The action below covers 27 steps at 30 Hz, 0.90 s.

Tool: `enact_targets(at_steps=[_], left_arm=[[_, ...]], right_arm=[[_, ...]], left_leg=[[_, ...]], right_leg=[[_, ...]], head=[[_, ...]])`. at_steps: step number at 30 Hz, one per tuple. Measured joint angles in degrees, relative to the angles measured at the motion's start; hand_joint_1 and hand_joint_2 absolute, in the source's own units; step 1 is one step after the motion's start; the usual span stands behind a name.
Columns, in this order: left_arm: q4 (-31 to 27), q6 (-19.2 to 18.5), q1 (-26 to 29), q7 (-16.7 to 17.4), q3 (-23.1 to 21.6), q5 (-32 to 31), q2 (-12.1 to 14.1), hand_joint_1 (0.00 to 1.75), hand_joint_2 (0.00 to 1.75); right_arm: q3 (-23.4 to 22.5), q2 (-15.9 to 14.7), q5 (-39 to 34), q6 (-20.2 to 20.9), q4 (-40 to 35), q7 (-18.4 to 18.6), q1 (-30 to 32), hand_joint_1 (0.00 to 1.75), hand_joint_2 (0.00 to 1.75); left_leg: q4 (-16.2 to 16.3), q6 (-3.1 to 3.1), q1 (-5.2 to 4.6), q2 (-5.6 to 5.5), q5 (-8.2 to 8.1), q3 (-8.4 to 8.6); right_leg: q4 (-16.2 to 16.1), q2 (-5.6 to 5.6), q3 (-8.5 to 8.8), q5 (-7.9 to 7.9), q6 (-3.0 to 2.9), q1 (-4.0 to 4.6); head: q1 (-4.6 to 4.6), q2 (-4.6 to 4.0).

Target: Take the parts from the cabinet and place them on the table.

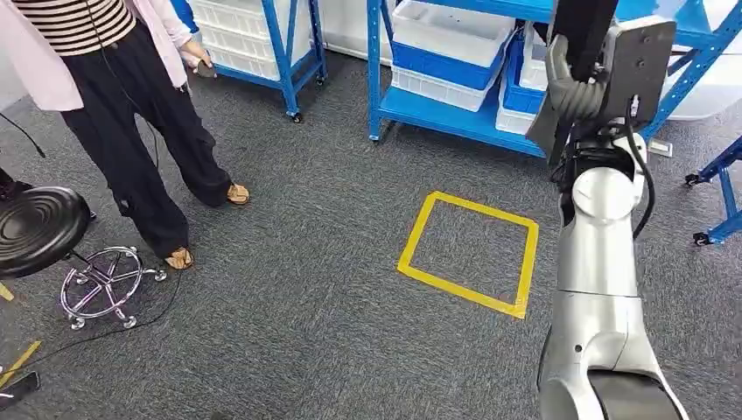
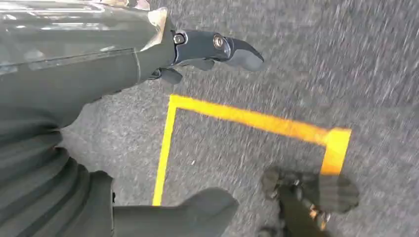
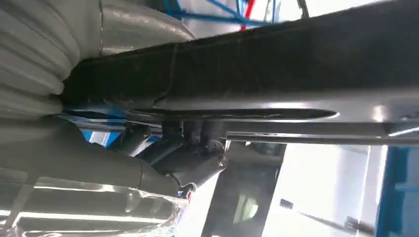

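Note:
In the head view my right arm is raised at the right, and my right hand (image 1: pixel 573 98) grips a long black part (image 1: pixel 581 31) that stands upright above it. Close up, that hand's dark fingers (image 3: pixel 185 153) curl around the part (image 3: pixel 276 69), a long dark bar with a shiny silver edge. My left hand (image 2: pixel 148 64) hangs over the grey carpet with its fingers (image 2: pixel 222 47) and thumb (image 2: pixel 202 212) apart and nothing between them. The blue cabinet (image 1: pixel 437 114) stands just ahead, its shelves holding white and blue bins (image 1: pixel 451 44).
A yellow tape square (image 1: pixel 468 254) marks the carpet in front of the cabinet. A person (image 1: pixel 131 105) stands at the left beside a black stool (image 1: pixel 39 229) on a wheeled chrome base. A second blue rack (image 1: pixel 293 61) stands behind them. Another blue frame (image 1: pixel 722 192) is at the right edge.

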Motion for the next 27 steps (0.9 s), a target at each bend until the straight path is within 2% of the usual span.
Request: enact_targets(at_steps=[1, 2, 3, 4, 5, 6, 7, 8, 9, 10, 11, 12, 15, 16, 17, 18, 19, 21, 22, 23, 24, 25, 26, 27], left_arm=[[0.0, 0.1, 0.1, 0.2, 0.0, 0.5, 0.0, 0.0, 1.75], [0.0, 0.3, 0.2, 0.3, 0.1, 0.8, -0.1, 0.0, 1.75], [0.0, 0.6, 0.2, 0.3, 0.1, 0.8, -0.1, 0.0, 1.75], [0.0, 0.9, 0.0, 0.3, 0.1, 0.9, 0.0, 0.0, 1.75], [0.0, 1.0, 0.0, 0.4, 0.1, 0.8, 0.2, 0.0, 1.75], [0.0, 1.1, 0.1, 0.6, 0.1, 0.8, 0.3, 0.0, 1.75], [0.0, 1.3, 0.1, 0.7, 0.1, 0.8, 0.4, 0.0, 1.75], [0.0, 1.4, 0.1, 0.7, 0.2, 0.7, 0.5, 0.0, 1.75], [0.0, 1.4, 0.1, 0.7, 0.2, 0.7, 0.7, 0.0, 1.75], [0.0, 1.5, 0.1, 0.7, 0.2, 0.7, 0.8, 0.0, 1.75], [0.0, 1.5, 0.1, 0.7, 0.2, 0.7, 0.9, 0.0, 1.75], [0.0, 1.5, 0.0, 0.7, 0.2, 0.7, 1.1, 0.0, 1.75], [0.0, 1.6, 0.0, 0.7, 0.2, 0.7, 1.1, 0.0, 1.75], [0.0, 1.6, 0.0, 0.7, 0.2, 0.7, 1.2, 0.0, 1.75], [0.0, 1.6, 0.1, 0.8, 0.2, 0.7, 1.0, 0.0, 1.75], [0.0, 1.6, 0.1, 0.8, 0.2, 0.7, 1.0, 0.0, 1.75], [0.0, 1.6, 0.0, 0.8, 0.2, 0.7, 1.1, 0.0, 1.75], [0.0, 1.6, -0.1, 0.8, 0.2, 0.7, 1.1, 0.0, 1.75], [0.0, 1.6, -0.1, 0.8, 0.2, 0.7, 1.1, 0.0, 1.75], [0.0, 1.6, 0.0, 0.8, 0.2, 0.7, 1.0, 0.0, 1.75], [0.0, 1.6, 0.1, 0.9, 0.2, 0.7, 1.0, 0.0, 1.75], [0.0, 1.6, 0.0, 0.9, 0.2, 0.5, 1.0, 0.0, 1.75], [0.0, 1.7, 0.0, 1.1, 0.2, 0.2, 1.0, 0.0, 1.75], [0.0, 1.7, 0.0, 1.2, 0.2, 0.1, 1.0, 0.0, 1.75]], right_arm=[[0.0, 0.0, 0.4, 0.0, -0.5, 0.4, -0.4, 1.75, 1.75], [0.1, -0.1, 0.8, -0.2, -1.1, 0.7, -0.7, 1.75, 1.75], [0.1, -0.2, 0.8, -0.3, -1.7, 0.7, -0.7, 1.75, 1.75], [0.1, -0.4, 0.9, -0.7, -2.3, 0.8, -0.6, 1.75, 1.75], [0.1, -0.6, 0.9, -0.7, -2.8, 0.9, -0.3, 1.75, 1.75], [0.1, -0.8, 0.9, -0.9, -3.3, 1.2, 0.1, 1.75, 1.75], [0.1, -1.0, 0.9, -1.0, -3.5, 1.3, 0.5, 1.75, 1.75], [0.1, -1.1, 0.9, -1.2, -3.8, 1.4, 0.8, 1.75, 1.75], [0.1, -1.2, 1.0, -1.2, -4.0, 1.4, 1.0, 1.75, 1.75], [0.1, -1.2, 1.0, -1.2, -4.2, 1.4, 0.9, 1.75, 1.75], [0.1, -1.3, 1.0, -1.2, -4.5, 1.4, 0.9, 1.75, 1.75], [0.1, -1.3, 1.0, -1.2, -5.0, 1.4, 0.9, 1.75, 1.75], [0.1, -1.6, 1.0, -1.2, -5.4, 1.4, 1.1, 1.75, 1.75], [0.1, -1.6, 1.0, -1.2, -5.5, 1.4, 1.1, 1.75, 1.75], [0.1, -1.7, 1.0, -1.2, -5.8, 1.4, 1.2, 1.75, 1.75], [0.1, -1.9, 1.0, -1.2, -5.8, 1.4, 1.2, 1.75, 1.75], [0.1, -2.0, 1.0, -1.2, -5.9, 1.4, 1.2, 1.75, 1.75], [0.1, -2.5, 1.0, -1.2, -5.9, 1.5, 1.6, 1.75, 1.75], [0.1, -2.6, 1.0, -1.2, -5.9, 1.5, 1.9, 1.75, 1.75], [0.1, -2.7, 1.0, -1.2, -5.9, 1.5, 2.1, 1.75, 1.75], [0.1, -2.7, 1.0, -1.2, -5.9, 1.5, 2.2, 1.75, 1.75], [0.1, -2.8, 1.0, -1.2, -5.9, 1.5, 2.2, 1.75, 1.75], [0.1, -2.8, 1.2, -1.3, -6.1, 1.5, 2.2, 1.75, 1.75], [0.2, -3.0, 1.3, -1.3, -6.1, 1.5, 2.2, 1.75, 1.75]], left_leg=[[0.1, -0.16, 0.07, -0.34, 0.0, -0.21], [1.2, -0.37, -0.08, 1.69, -1.05, -1.09], [4.0, -0.66, -0.07, 3.56, -2.94, -2.08], [8.5, -0.91, 0.11, 4.56, -5.31, -4.03], [13.1, -1.04, 0.16, 5.08, -7.29, -6.04], [16.5, -1.11, 0.15, 5.28, -8.37, -7.58], [17.7, -1.05, 0.15, 5.33, -8.29, -8.07], [16.2, -0.83, 0.12, 5.35, -7.16, -7.28], [12.7, -0.46, 0.02, 5.47, -5.31, -5.34], [7.8, 0.09, -0.18, 6.04, -3.21, -2.63], [2.6, 0.97, -0.72, 8.07, -1.57, 0.41], [1.0, 1.26, -1.31, 9.7, -2.84, 1.15], [0.7, 1.52, -1.65, 7.75, -2.43, 0.8], [0.1, 1.88, -1.65, 7.12, -2.07, 0.88], [-0.7, 2.18, -0.84, 6.75, -1.43, 1.97], [-1.1, 2.57, -0.95, 6.21, -1.15, 2.02], [-1.1, 2.74, -0.92, 5.87, -0.98, 1.96], [-1.1, 2.77, -0.81, 4.43, -0.96, 1.95], [-1.0, 2.76, -0.8, 3.73, -0.95, 1.96], [-1.0, 2.7, -0.74, 3.01, -0.93, 2.01], [-1.0, 2.6, -0.61, 2.25, -0.91, 2.06], [-0.8, 2.44, -0.45, 1.55, -0.94, 2.07], [-0.6, 2.12, -0.35, 0.89, -1.04, 2.03], [-0.2, 1.66, -0.4, 0.3, -1.2, 1.64]], right_leg=[[-0.3, -0.47, -0.04, 0.37, -0.57, -0.76], [-0.3, -0.85, 0.02, 0.47, -0.75, -0.73], [-0.3, -1.15, 0.03, 0.53, -1.17, -0.74], [-0.3, -1.61, 0.02, 0.48, -1.5, -0.47], [-0.3, -2.15, 0.02, 0.47, -1.51, -0.26], [-0.3, -2.7, 0.01, 0.43, -1.56, -0.14], [-0.3, -3.16, 0.01, 0.4, -1.62, 0.0], [-0.3, -3.69, 0.01, 0.38, -1.63, 0.18], [-0.3, -4.13, 0.02, 0.35, -1.67, 0.33], [-0.3, -4.54, 0.06, 0.33, -1.67, 0.44], [-0.3, -4.92, 0.14, 0.29, -1.7, 0.57], [-0.4, -5.39, 0.02, 0.27, -1.67, 0.91], [-0.6, -6.98, 0.13, 0.06, -1.17, 0.95], [-0.7, -7.53, 0.33, 0.01, -0.96, 1.17], [0.0, -6.5, -0.48, -0.49, -0.6, 1.3], [1.9, -4.14, -0.99, -1.79, -0.8, 0.98], [5.9, -2.77, -2.73, -3.71, -1.19, 0.9], [15.2, -1.84, -7.17, -7.18, -1.34, 0.71], [18.0, -1.69, -8.53, -7.69, -1.0, 0.62], [17.7, -1.68, -8.65, -7.05, -0.52, 0.44], [14.7, -1.65, -7.34, -5.34, 0.21, 0.22], [9.6, -1.44, -5.06, -3.02, 1.0, -0.06], [4.2, -0.25, -2.62, -0.69, 1.76, -0.6], [0.4, 2.33, -1.04, 0.34, 2.07, -1.13]], head=[[-0.02, 0.0], [-0.18, 0.0], [-0.88, 0.0], [-0.83, 0.0], [-0.85, 0.0], [-0.9, 0.0], [-0.87, -0.02], [-0.9, 0.0], [-0.88, 0.0], [-0.9, 0.0], [-0.92, 0.0], [-0.81, -0.02], [-0.81, -0.02], [-0.85, -0.02], [-0.76, 0.0], [-0.68, 0.0], [-0.63, 0.0], [-0.5, 0.0], [-0.46, 0.0], [-0.48, 0.0], [-0.48, 0.0], [-0.46, 0.0], [-0.46, 0.0], [-0.35, 0.0]])
